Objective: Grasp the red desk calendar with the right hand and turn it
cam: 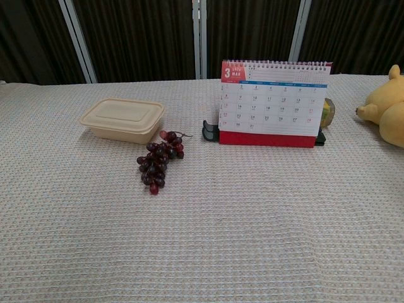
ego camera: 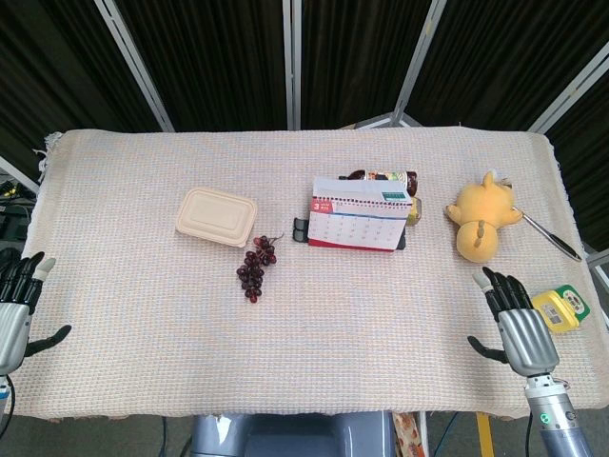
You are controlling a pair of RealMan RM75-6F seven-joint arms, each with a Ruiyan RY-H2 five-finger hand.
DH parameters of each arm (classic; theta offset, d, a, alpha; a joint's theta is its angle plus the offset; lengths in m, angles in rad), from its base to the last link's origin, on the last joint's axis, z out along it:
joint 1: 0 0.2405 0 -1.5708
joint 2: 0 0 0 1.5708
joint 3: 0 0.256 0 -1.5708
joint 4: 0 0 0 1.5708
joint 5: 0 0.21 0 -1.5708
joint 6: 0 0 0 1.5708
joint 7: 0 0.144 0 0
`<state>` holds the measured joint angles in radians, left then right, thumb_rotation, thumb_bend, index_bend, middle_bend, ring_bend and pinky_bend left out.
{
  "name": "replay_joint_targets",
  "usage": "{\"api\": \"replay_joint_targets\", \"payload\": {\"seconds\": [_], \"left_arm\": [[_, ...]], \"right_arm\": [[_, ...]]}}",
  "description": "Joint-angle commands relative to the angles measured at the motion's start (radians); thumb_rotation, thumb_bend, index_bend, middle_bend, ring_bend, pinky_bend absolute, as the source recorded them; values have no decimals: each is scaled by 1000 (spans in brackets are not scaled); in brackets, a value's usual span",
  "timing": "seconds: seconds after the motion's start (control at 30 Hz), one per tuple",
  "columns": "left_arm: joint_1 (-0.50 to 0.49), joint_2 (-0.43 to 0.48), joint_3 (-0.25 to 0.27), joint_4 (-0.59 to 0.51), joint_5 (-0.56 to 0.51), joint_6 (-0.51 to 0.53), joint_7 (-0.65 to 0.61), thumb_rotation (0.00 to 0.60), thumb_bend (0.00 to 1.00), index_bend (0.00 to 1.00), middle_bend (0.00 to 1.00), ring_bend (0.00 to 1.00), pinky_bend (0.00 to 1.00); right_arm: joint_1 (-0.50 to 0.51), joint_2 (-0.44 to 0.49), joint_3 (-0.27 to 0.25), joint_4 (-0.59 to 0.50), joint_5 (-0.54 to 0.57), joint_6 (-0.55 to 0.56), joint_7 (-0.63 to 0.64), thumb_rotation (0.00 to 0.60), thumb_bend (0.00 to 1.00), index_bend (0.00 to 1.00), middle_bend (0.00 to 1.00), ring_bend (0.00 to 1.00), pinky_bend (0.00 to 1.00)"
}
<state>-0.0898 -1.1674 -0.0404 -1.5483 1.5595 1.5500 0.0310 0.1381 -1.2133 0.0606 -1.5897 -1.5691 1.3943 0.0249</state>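
The right robot hand (ego camera: pixel 514 319) hovers above the near right edge of the worktop (ego camera: pixel 381 343), fingers spread and holding nothing; the left robot hand (ego camera: pixel 19 300) sits at the near left edge, likewise open and empty (neither shows in the chest view). The red desk calendar (ego camera: pixel 360 219) stands upright toward the back of the cloth, a little right of centre, well apart from the right hand. Its March page faces the robot and its red base rests on the cloth.

The step in hand looks to be the reach, not yet begun. To do it well, the right hand should travel forward and inward, clearing the yellow plush toy (ego camera: pixel 483 227) that lies between its side of the worktop and the calendar. A dark bottle (ego camera: pixel 385 177) lies just behind the calendar, and small black clips (cam: pixel 210 131) sit at its left foot, so coming in from the right end or from above the spiral binding seems safest. The calendar is light and tent-shaped, so it will likely slide or tip if pushed; pinching the top edge firmly before turning should keep it from collapsing. The grapes (ego camera: pixel 255 265) and the beige lunch box (ego camera: pixel 216 216) lie off to the left, out of the path.
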Motion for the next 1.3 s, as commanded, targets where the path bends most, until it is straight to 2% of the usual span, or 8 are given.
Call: {"api": "replay_joint_targets", "payload": {"seconds": [0.03, 0.4, 0.47, 0.53, 0.63, 0.83, 1.03, 1.3], "left_arm": [[0, 0, 1, 0, 0, -2, 2, 600, 121, 0, 0, 0, 0], [6, 7, -4, -5, 6, 20, -11, 600, 120, 0, 0, 0, 0], [6, 8, -4, -5, 4, 18, -14, 600, 120, 0, 0, 0, 0], [6, 9, -4, -5, 2, 16, -15, 600, 120, 0, 0, 0, 0], [5, 9, -6, -7, 3, 17, -12, 600, 121, 0, 0, 0, 0], [3, 10, -9, -14, 10, 23, -12, 600, 121, 0, 0, 0, 0], [-2, 9, -8, -13, 13, 16, -11, 600, 122, 0, 0, 0, 0], [-6, 11, -10, -16, 19, 17, -21, 600, 122, 0, 0, 0, 0]], "right_arm": [[1, 0, -3, 0, 0, 1, -2, 600, 121, 0, 0, 0, 0], [15, 2, 1, -32, 32, -22, 43, 600, 117, 0, 12, 7, 0], [18, -9, 21, -40, 51, -13, 56, 600, 130, 34, 177, 160, 113], [23, -46, 54, -45, 79, 9, 91, 600, 174, 133, 564, 531, 442], [56, -72, 95, -121, 195, -89, 228, 600, 240, 183, 764, 721, 606], [151, -29, 150, -235, 410, -368, 383, 600, 372, 106, 802, 756, 618], [212, -41, 185, -240, 535, -502, 440, 600, 428, 33, 799, 756, 617], [291, -79, 247, -190, 717, -684, 554, 600, 432, 26, 796, 756, 616]]}}
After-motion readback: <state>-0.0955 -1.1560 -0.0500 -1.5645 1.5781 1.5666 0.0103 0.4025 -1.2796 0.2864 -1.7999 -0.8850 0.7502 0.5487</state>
